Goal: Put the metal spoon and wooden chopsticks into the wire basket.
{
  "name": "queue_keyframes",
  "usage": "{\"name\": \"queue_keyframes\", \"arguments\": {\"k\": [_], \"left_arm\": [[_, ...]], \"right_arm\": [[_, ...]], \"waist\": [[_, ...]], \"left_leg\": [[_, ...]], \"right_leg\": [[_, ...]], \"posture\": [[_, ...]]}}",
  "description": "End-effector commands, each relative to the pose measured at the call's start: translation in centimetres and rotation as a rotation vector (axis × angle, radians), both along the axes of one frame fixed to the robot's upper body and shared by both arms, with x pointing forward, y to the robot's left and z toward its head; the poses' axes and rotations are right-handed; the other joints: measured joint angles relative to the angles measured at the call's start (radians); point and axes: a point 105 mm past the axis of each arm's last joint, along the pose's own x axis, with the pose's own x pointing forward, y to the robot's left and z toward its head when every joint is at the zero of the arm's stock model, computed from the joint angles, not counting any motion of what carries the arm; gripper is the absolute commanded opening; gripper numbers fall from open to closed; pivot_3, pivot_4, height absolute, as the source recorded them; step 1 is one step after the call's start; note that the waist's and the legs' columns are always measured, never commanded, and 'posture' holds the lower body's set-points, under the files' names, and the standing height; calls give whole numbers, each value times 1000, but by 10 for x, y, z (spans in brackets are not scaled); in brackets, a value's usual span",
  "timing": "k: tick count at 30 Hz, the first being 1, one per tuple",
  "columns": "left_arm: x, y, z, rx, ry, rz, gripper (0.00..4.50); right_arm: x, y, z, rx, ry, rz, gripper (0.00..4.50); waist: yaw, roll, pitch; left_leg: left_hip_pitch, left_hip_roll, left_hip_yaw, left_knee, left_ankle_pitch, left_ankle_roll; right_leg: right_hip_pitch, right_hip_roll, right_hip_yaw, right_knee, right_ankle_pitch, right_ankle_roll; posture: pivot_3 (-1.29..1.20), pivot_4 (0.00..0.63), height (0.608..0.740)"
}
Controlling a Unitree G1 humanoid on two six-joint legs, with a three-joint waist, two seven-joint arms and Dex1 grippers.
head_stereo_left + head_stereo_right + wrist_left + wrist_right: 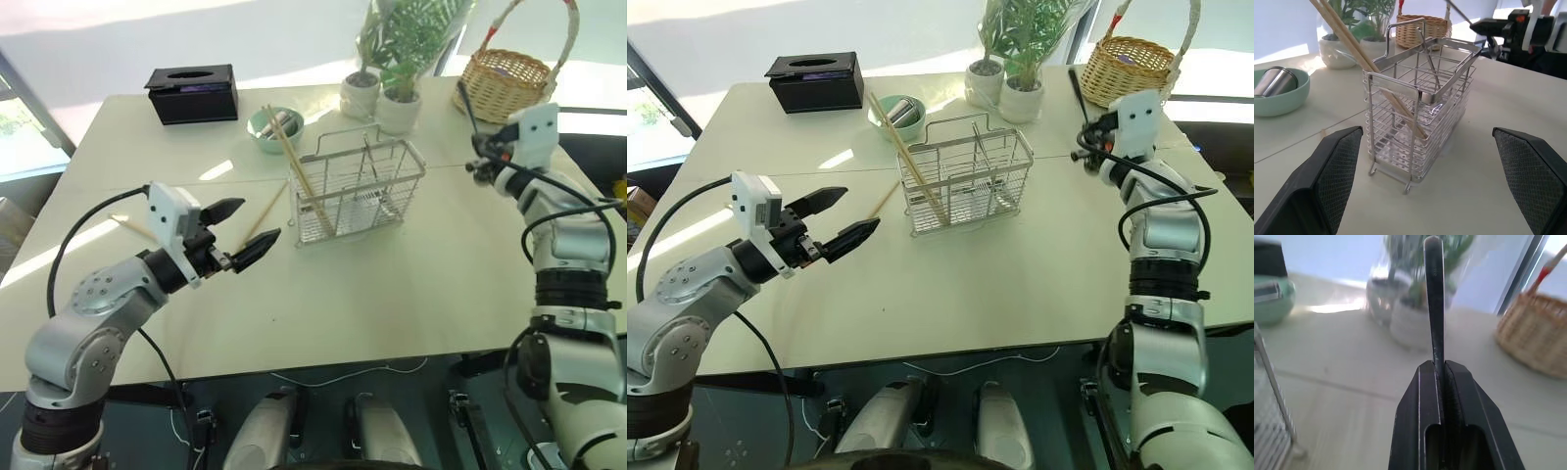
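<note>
Wooden chopsticks (294,162) lean in the wire basket (358,186) on the counter (411,284). Right end effector (1442,369) pinches the metal spoon (1435,298) aloft; left end effector (245,230) hovers spread nearby.

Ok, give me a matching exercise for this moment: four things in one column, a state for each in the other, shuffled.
Things:
1. left end effector
2. right end effector
3. green bowl
4. wire basket

States:
A. has two wooden chopsticks leaning in it
B. shut on a slim dark utensil
C. open, holding nothing
D. has a metal cup lying in it

Pairs: 1-C, 2-B, 3-D, 4-A
</note>
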Motion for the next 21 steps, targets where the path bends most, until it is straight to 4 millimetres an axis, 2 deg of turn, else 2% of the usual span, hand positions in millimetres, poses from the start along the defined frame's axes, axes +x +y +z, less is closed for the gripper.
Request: {"name": "queue_keyframes", "arguments": {"k": [1, 5, 8, 11, 17, 21], "left_arm": [[-2, 0, 7, 15, -31, -33, 4500], [-1, 3, 5, 25, -31, -31, 4500], [0, 4, 5, 26, -34, -27, 4500], [0, 3, 5, 22, -38, -23, 4500], [0, 4, 4, 22, -44, -6, 4500], [0, 5, 6, 16, -52, 11, 4500]], "right_arm": [[-13, 22, 46, 67, -211, 52, 35], [-21, 57, 57, 161, -292, 171, 35], [-25, 83, 52, 219, -301, 261, 35], [-19, 103, 37, 255, -273, 320, 35], [-11, 120, 28, 282, -247, 377, 35], [-8, 120, 17, 271, -227, 375, 35]], "waist": [[-1, 0, 0], [-4, 0, 0], [-3, 0, 0], [-3, 0, 0], [-1, 1, 0], [-3, 1, 0]], "left_leg": [[0, 0, 0, 0, 0, 0], [0, 0, 0, -1, 0, 0], [0, 0, 0, -1, 0, 0], [0, 0, 0, -1, 0, 0], [0, 0, 0, -1, 1, -1], [0, 0, 0, -2, 1, -1]], "right_leg": [[-1, 0, 0, 0, 0, 0], [-1, 0, 0, 1, 0, 0], [-2, 0, 0, 1, 0, 0], [-4, 1, 0, 1, 0, 0], [-4, 1, 0, 1, 1, 0], [-5, 1, 0, 1, 1, 0]], "posture": [[0, 150, 740], [0, 150, 740], [0, 150, 740], [0, 150, 740], [0, 150, 740], [0, 150, 740]]}}
